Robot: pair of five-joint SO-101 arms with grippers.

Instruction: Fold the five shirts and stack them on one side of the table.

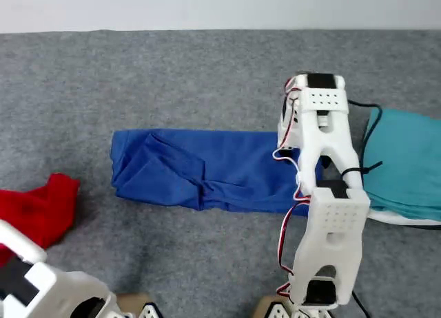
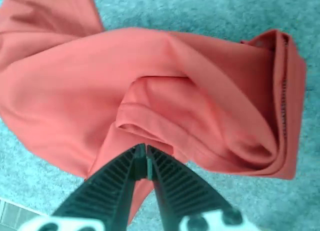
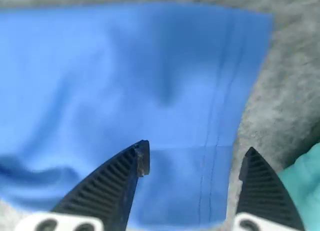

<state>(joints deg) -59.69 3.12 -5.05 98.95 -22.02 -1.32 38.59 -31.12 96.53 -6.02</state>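
Grey felt table (image 1: 207,63) with three shirts in sight, so the job looks far from done

Biggest piece is the blue shirt (image 1: 200,168), lying mid-table as a long band, rumpled at the end away from the right arm. The risk I see is that folding it from one end drags those wrinkles along instead of flattening them, and the fold ends up crooked

The teal shirt (image 1: 406,163) sits at the table's right edge with something white under it, just beside the blue one. If the blue hem gets swung that way it could catch the teal shirt and shove it out of square

The red shirt (image 1: 41,208) is bunched up at the left edge, so it could slide off if tugged outward

The right gripper (image 3: 196,156) hangs over the blue hem with its jaws wide apart. One tip is above cloth and the other is about at the hem's edge, so it might grab only one layer or nothing

The left gripper (image 2: 146,152) has its jaws together in the air above the red shirt, with no cloth nipped. As it is, a lift will come up with nothing
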